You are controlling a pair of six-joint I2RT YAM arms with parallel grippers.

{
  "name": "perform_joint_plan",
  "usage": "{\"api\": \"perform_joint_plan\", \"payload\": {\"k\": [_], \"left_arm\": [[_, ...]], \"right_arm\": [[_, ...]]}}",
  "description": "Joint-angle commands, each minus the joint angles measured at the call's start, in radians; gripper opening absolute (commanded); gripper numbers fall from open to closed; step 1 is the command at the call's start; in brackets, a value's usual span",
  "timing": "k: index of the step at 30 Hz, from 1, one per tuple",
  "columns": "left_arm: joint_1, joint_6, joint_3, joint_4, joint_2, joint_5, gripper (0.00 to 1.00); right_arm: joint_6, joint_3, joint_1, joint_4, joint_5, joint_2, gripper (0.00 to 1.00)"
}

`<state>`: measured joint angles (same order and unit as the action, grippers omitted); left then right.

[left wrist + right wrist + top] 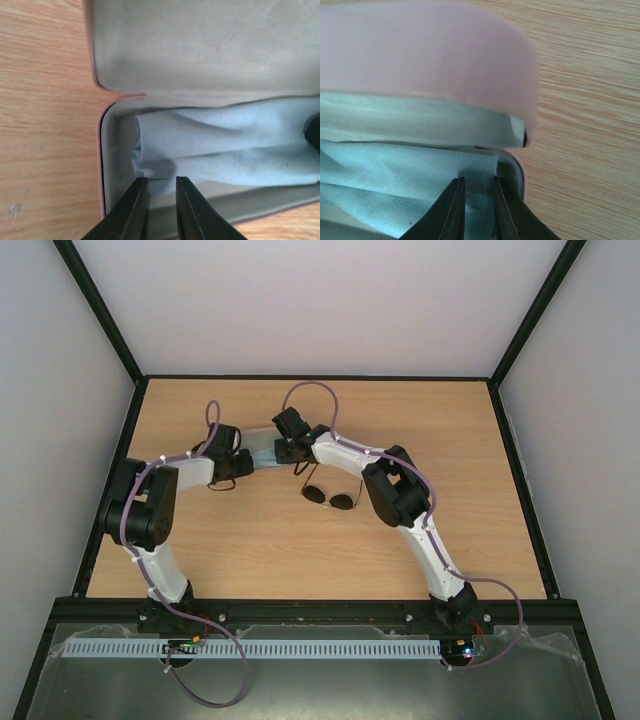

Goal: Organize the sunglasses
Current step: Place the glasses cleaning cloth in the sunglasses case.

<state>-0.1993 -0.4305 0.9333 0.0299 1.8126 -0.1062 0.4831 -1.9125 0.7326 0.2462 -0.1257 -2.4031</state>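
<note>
Overhead, case (200,45) barely visible behind left gripper (161,181) and right gripper (478,181), both near-closed at cloth (225,145), hold uncertain.

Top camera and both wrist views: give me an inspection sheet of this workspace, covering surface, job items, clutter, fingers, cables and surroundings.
Surface: light wooden table, no spills seen.
Job's things: round dark-lensed wire-framed sunglasses lie on the wood beside the right arm.
Clutter: pink oblong case with grey lining, open, apart from the sunglasses; light blue cloth bunched inside it.
Fingers: left fingers and right fingers are nearly together at opposite ends of the case, over the cloth; grip unclear.
Cables: purple cables loop along both arms, none on the sunglasses.
Surroundings: white walls, black frame.
</note>
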Motion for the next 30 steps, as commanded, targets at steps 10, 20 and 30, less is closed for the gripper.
{"api": "perform_joint_plan", "payload": {"k": [10,20,30], "left_arm": [[0.006,0.0,0.037,-0.051,-0.058,-0.041,0.25],[0.01,-0.001,0.057,-0.025,0.064,-0.022,0.2],[-0.011,0.005,0.024,-0.084,-0.149,-0.02,0.42]], "right_arm": [[0.002,0.023,-0.001,0.025,-0.015,0.047,0.2],[-0.012,0.217,-0.002,-0.065,0.016,0.249,0.29],[-0.047,0.515,-0.007,-0.089,0.015,0.566,0.4]]}}
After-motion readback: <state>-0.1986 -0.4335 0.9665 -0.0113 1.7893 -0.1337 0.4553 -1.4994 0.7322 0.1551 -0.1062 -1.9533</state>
